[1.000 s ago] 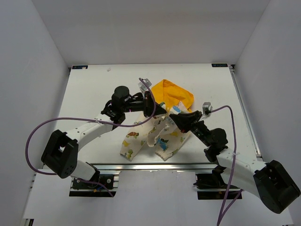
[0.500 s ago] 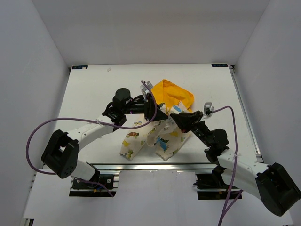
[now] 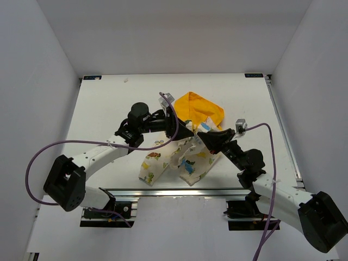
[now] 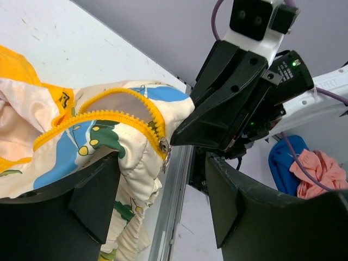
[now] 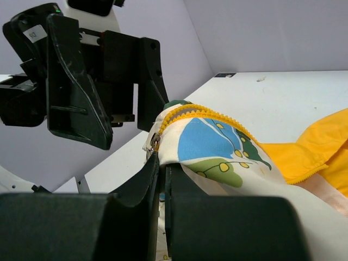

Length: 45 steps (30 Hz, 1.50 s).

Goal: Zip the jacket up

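Left end effector (image 4: 160,163): released, fingers spread wide. The yellow-toothed zipper edge of the small cream cartoon-print hooded jacket (image 3: 187,160) lies between them; contact not determinable.

Right end effector (image 5: 161,160): clenched on the cream fabric just beneath the metal zipper slider (image 5: 155,142).

Count: one jacket, one slider, two black-and-white arms.

Jacket sits mid-table, toward the near edge, its yellow hood (image 3: 204,109) toward the far edge.

Flat white table (image 3: 109,103); plain pale walls on three sides.

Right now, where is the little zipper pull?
In the left wrist view, the zipper pull hangs at the jacket's yellow-trimmed edge, next to the right gripper's tip.
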Available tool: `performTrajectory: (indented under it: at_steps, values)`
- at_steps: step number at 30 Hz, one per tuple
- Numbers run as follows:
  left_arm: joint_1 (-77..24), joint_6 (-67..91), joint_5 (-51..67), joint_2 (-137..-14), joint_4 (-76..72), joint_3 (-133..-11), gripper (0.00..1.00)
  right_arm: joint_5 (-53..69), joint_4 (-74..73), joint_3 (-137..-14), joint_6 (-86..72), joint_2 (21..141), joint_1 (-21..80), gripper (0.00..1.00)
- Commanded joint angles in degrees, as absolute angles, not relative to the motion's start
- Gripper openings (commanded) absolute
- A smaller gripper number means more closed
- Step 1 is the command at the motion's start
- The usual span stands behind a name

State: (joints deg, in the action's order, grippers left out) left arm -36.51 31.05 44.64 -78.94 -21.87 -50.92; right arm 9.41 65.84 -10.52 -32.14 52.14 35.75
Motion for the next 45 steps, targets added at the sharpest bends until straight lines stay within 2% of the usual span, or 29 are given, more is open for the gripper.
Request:
performTrajectory:
  at_steps: [1, 3, 6, 7, 9, 14, 19, 21, 23, 24, 32, 45]
  values:
    - [-36.7, 31.9, 42.1, -75.9, -23.0, -49.7, 0.73, 9.3, 67.0, -10.4, -30.7, 50.7, 36.0, 0.0]
    - [-36.7, 32.9, 41.7, -76.1, -23.7, -49.6, 0.71, 9.4, 66.7, -10.4, -30.6, 50.5, 35.9, 0.0]
    - [-36.7, 33.7, 42.8, -77.1, -25.0, -49.8, 0.62, 9.4, 66.7, -10.4, -30.6, 50.1, 35.9, 0.0]
    - [-36.7, 33.9, 43.7, -77.3, -25.5, -49.7, 0.56, 9.3, 66.7, -10.4, -30.5, 49.9, 36.0, 0.0]
    - [-36.7, 34.3, 44.3, -77.8, -26.1, -49.7, 0.52, 9.2, 67.0, -10.4, -30.5, 50.0, 35.9, 0.0]
    - [-36.7, 34.4, 45.2, -78.7, -26.3, -50.2, 0.3, 9.6, 69.0, -10.2, -31.2, 50.4, 35.9, 0.0]
    - [-36.7, 34.4, 45.8, -78.9, -27.5, -50.0, 0.24, 9.8, 70.0, -10.1, -31.6, 50.4, 35.9, 0.0]
    - [-36.7, 34.3, 45.8, -78.9, -28.1, -49.7, 0.17, 10.1, 70.4, -10.1, -31.7, 50.4, 35.9, 0.0]
    - [-36.7, 34.4, 45.9, -79.0, -28.5, -49.6, 0.09, 10.3, 70.7, -10.2, -31.9, 50.4, 36.0, 0.0]
    - [-36.7, 34.4, 46.0, -79.1, -28.4, -49.5, 0.0, 10.4, 71.2, -10.1, -32.3, 50.6, 35.9, 0.0]
    - [-36.7, 35.5, 48.6, -79.4, -28.5, -48.5, 0.0, 8.9, 73.7, -10.4, -31.6, 51.3, 36.0, 0.0]
    - [-36.7, 35.9, 50.7, -80.9, -18.6, -49.5, 0.0, 9.1, 73.9, -11.0, -26.6, 50.8, 35.9, 0.0]
